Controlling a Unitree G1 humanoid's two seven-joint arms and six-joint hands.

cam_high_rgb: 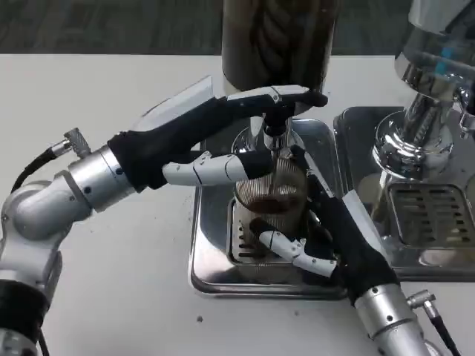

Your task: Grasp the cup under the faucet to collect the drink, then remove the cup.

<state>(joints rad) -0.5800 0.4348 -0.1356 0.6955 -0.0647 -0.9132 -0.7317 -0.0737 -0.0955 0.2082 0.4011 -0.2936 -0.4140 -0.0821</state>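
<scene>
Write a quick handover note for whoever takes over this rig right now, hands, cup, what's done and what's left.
Left hand: reaches to the faucet, fingers on its lever.
Right hand: holds the cup from its right side.
Cup: upright on the drip tray, under the faucet, dark drink at the bottom.
Done: cup grasped, pouring apparently begun.
Left: finish filling, release the lever, take the cup away.
</scene>
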